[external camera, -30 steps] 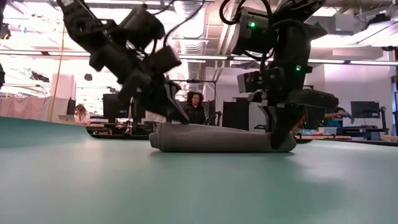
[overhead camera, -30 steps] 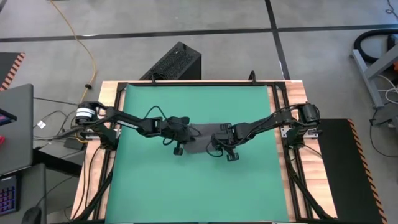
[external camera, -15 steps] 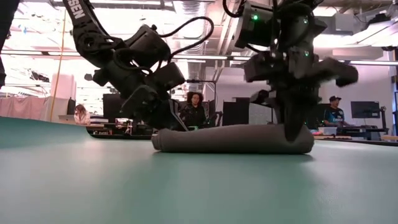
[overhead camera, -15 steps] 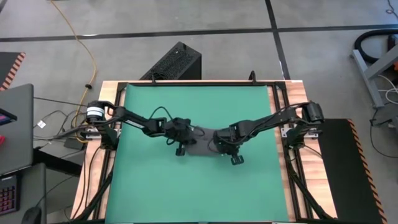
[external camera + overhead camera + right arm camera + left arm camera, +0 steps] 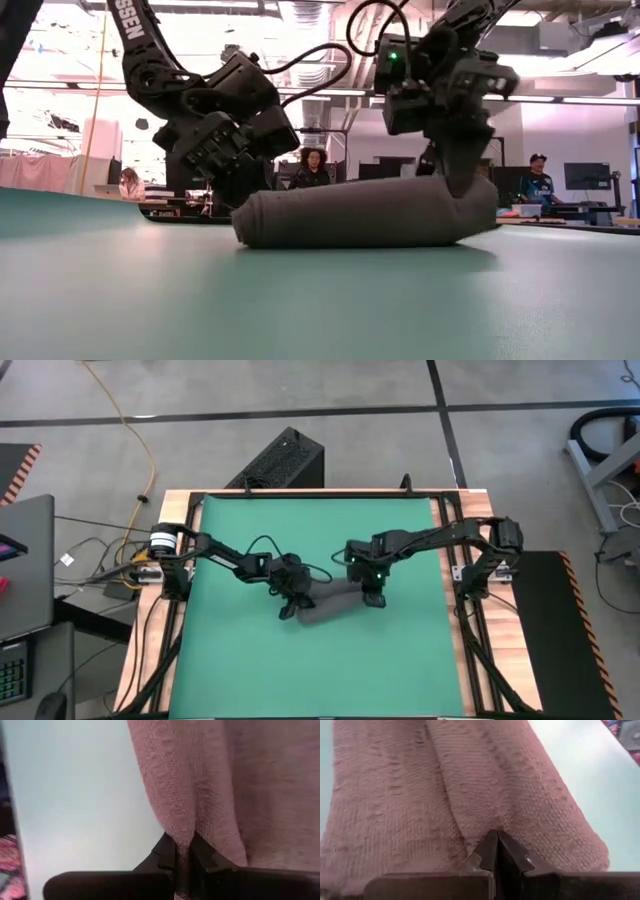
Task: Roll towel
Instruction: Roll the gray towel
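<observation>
2 grippers work the towel [image 5: 335,606], which lies rolled into a grey tube near the middle of the green mat [image 5: 240,670] on the tabletop. At the roll's left end, the left gripper [image 5: 496,851] has its jaws pressed together with the tips against the cloth. At the right end, the right gripper [image 5: 183,851] has its jaws clamped on a pinched fold of towel. Seen from the low view, the right end of the roll is lifted slightly off the mat. People [image 5: 313,170] show in the room behind.
</observation>
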`<state>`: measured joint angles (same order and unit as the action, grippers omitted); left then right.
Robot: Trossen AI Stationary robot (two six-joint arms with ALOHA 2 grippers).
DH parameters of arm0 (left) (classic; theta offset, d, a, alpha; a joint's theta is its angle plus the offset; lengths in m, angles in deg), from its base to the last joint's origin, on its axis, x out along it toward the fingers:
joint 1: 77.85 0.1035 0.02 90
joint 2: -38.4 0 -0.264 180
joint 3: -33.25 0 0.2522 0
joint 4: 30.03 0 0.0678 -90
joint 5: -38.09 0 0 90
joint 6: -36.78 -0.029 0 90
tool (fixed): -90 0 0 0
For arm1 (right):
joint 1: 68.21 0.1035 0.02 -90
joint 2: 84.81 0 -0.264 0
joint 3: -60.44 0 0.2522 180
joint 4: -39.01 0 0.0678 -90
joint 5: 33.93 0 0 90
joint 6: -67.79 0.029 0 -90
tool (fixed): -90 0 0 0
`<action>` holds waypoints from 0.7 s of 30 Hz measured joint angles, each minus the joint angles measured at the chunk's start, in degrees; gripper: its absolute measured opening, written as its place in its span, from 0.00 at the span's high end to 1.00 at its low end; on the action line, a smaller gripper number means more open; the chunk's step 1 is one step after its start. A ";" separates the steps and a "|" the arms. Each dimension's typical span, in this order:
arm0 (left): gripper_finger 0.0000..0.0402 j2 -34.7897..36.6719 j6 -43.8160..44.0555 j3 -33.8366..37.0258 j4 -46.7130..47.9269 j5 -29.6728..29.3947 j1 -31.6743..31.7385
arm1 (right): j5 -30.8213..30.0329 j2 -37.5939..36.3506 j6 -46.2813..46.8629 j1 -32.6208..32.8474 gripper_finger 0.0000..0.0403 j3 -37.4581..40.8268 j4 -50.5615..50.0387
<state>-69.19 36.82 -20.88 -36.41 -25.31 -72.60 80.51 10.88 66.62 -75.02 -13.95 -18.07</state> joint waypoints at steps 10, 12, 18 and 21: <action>1.00 -0.24 3.15 0.26 -1.56 1.57 -0.34 | 1.44 -0.66 5.53 -9.40 0.92 -0.26 1.06; 1.00 -0.28 3.83 0.26 -1.66 2.93 -0.27 | 0.40 -0.63 7.61 -10.46 0.92 -0.25 2.18; 1.00 -0.31 5.26 0.26 -1.74 4.86 -0.21 | 0.62 0.20 12.56 -12.55 0.92 -0.25 5.09; 1.00 -0.31 5.55 0.26 -1.71 5.56 -0.23 | -0.42 2.66 15.98 -12.77 0.92 -0.26 7.41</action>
<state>-69.50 42.37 -20.63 -38.12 -19.76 -72.84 80.10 13.55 82.60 -87.79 -14.21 -10.66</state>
